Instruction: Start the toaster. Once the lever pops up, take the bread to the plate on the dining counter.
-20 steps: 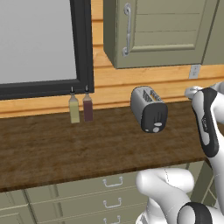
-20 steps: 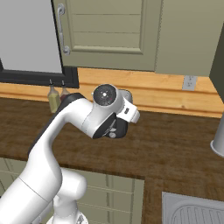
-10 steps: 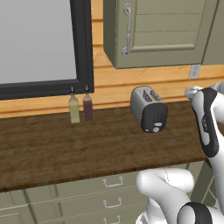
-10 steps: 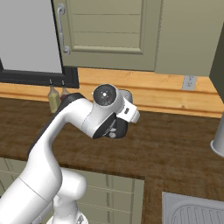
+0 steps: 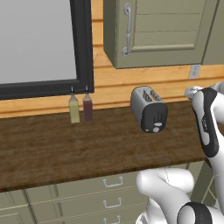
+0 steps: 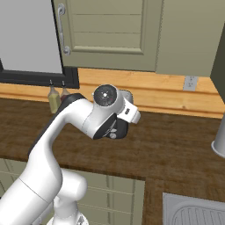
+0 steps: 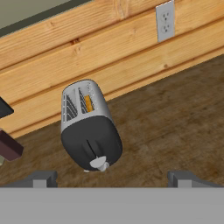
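The silver-grey toaster (image 5: 148,108) stands on the dark wood worktop (image 5: 52,148) by the wooden back wall, its black end panel facing me. In the hand view the toaster (image 7: 89,127) sits left of centre, and the golden bread (image 7: 89,103) shows in one slot. On the black panel the lever (image 7: 90,147) is a light grey tab above the light round knob (image 7: 99,163). My gripper (image 7: 113,179) hangs open in front of the toaster and clear of it, nothing between its fingertips (image 7: 41,179). In the right base view my arm covers most of the toaster (image 6: 121,126). The plate and the dining counter are out of view.
Two bottles (image 5: 81,108) stand left of the toaster under a dark-framed window (image 5: 39,43). A wall cabinet (image 5: 162,30) hangs above. An outlet (image 5: 194,71) is on the wall to the right. A sink (image 6: 193,211) and a grey vessel (image 6: 218,140) lie far right.
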